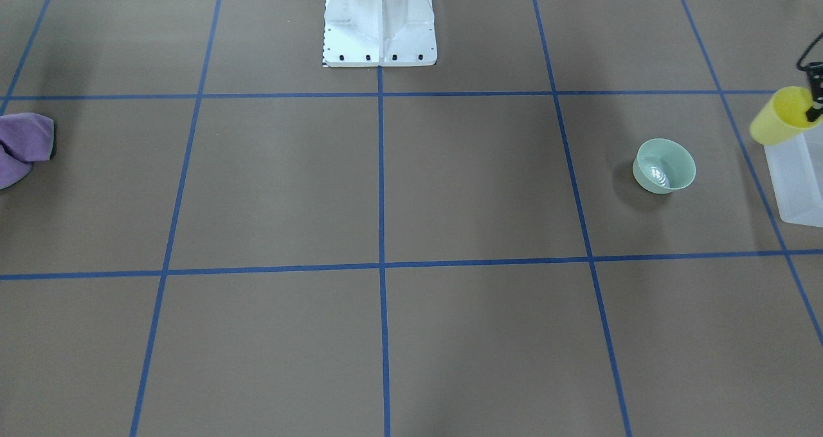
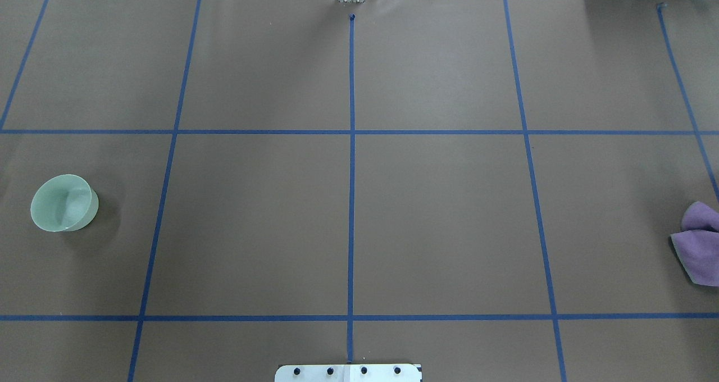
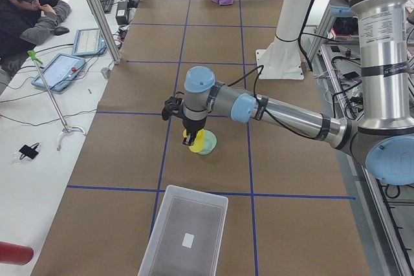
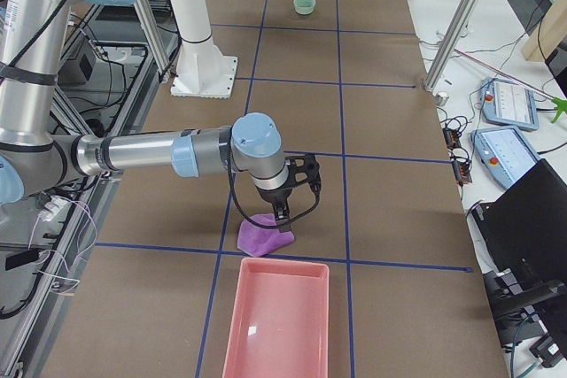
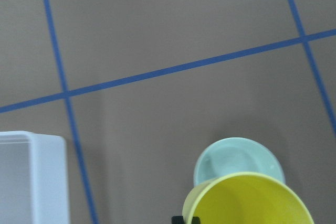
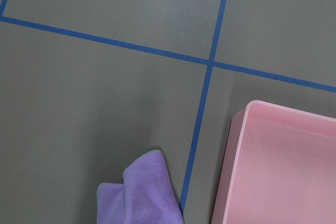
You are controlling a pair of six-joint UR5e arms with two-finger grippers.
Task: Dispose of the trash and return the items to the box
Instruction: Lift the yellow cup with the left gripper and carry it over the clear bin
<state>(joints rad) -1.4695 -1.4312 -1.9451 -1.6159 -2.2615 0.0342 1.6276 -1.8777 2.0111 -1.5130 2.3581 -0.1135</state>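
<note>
**Yellow cup in the air, bowl waiting on the table**

The small yellow plastic cup (image 1: 779, 119) looks light and stiff. Its walls are thin and smooth, so it could slip. I think the rim is the best place to hold it, with one finger inside and one outside. The left gripper (image 1: 813, 108) holds it just that way. Its fingers are squeezed tight on the rim, and the cup hangs tipped over, up off the table. The cup is near the see-through white plastic box (image 1: 800, 186), but it is not inside it.

The pale mint-green round plastic bowl (image 1: 664, 166) sits the right way up on the brown table (image 2: 438, 213), close to the box. It looks light and stiff too. I would pinch it at the rim as well.

Far away at the other end, the right gripper (image 4: 282, 214) hangs high over a soft purple cloth (image 4: 264, 238), next to a long pink plastic tray (image 4: 279, 316). I cannot tell if its fingers are apart or together, but they do not touch the cloth.
</note>
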